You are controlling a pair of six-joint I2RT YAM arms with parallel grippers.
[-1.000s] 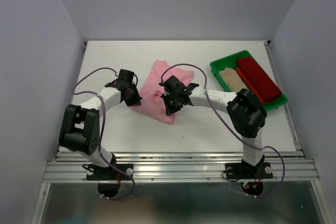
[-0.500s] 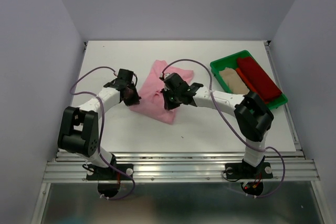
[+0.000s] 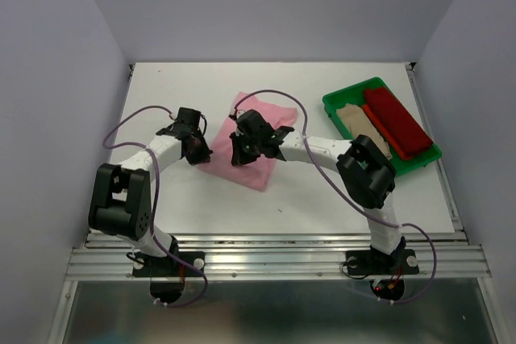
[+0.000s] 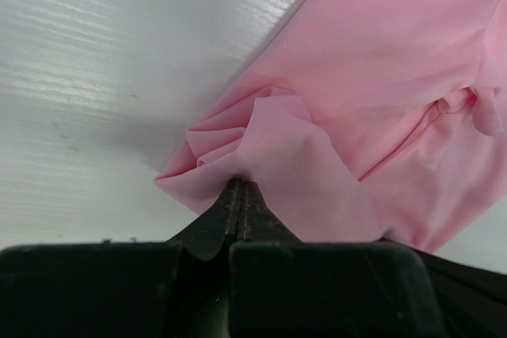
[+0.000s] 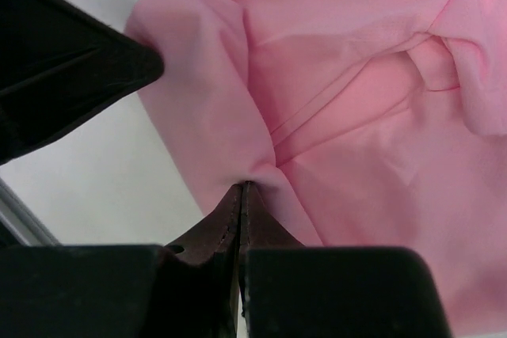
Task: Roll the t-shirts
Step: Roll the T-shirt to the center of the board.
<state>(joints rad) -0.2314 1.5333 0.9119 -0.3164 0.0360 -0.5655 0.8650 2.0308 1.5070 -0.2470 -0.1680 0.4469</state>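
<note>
You've got nothing readable in any of these views, mate: no text, label, brand or number shows on the pink t-shirt or the green tray.

A robotics lab: robot arms on aluminium rail, white table, plain walls.

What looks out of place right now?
Nothing spilled or damaged. The pink shirt lies crumpled and askew mid-table, pinched by the left gripper; red shirt and beige shirt sit in the green tray.
</note>
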